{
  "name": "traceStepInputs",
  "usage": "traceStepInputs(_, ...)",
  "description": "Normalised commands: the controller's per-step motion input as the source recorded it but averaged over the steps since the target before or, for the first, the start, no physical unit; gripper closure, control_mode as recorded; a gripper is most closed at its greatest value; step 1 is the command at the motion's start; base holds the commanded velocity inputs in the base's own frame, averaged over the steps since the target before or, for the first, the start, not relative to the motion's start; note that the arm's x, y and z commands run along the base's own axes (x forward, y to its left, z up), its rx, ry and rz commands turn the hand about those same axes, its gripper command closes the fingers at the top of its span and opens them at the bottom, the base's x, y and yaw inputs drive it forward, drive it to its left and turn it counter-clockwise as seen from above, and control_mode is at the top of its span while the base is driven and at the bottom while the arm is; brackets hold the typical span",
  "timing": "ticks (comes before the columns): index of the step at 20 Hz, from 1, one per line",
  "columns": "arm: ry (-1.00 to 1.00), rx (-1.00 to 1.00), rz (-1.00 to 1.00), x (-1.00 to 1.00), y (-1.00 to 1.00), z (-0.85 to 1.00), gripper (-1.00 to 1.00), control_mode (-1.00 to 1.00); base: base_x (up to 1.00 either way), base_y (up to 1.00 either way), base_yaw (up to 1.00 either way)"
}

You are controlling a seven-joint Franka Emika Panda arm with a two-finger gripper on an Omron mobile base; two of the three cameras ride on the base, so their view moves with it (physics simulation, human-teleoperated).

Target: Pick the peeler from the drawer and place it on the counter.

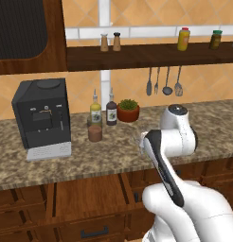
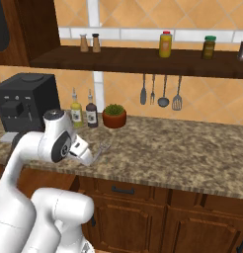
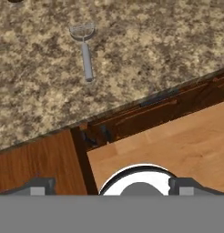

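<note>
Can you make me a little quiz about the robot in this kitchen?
1. True or false: the peeler lies on the counter.
2. The drawer is: A) shut, B) open, C) full of spoons.
3. Fill in: the gripper is ___ and holds nothing.
Key: 1 true; 2 B; 3 open.

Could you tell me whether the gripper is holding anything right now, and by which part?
Nothing is held: the gripper's fingertips stand apart with nothing between them, to the right of the open drawer, while the peeler lies on the counter.
</note>
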Motion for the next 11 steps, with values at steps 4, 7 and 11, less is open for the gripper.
traceStepInputs(4, -0.01, 0.00, 0.07, -0.82, 0.06, 0.90, -1.00, -1.00, 0.00, 0.00, 0.00)
traceStepInputs(7, 0.00, 0.00, 0.04, -0.25, 0.00, 1.00, -1.00, -1.00, 0.00, 0.00, 0.00)
traceStepInputs(11, 0.02, 0.00, 0.01, -0.04, 0.00, 0.96, -1.00, -1.00, 0.00, 0.00, 0.00)
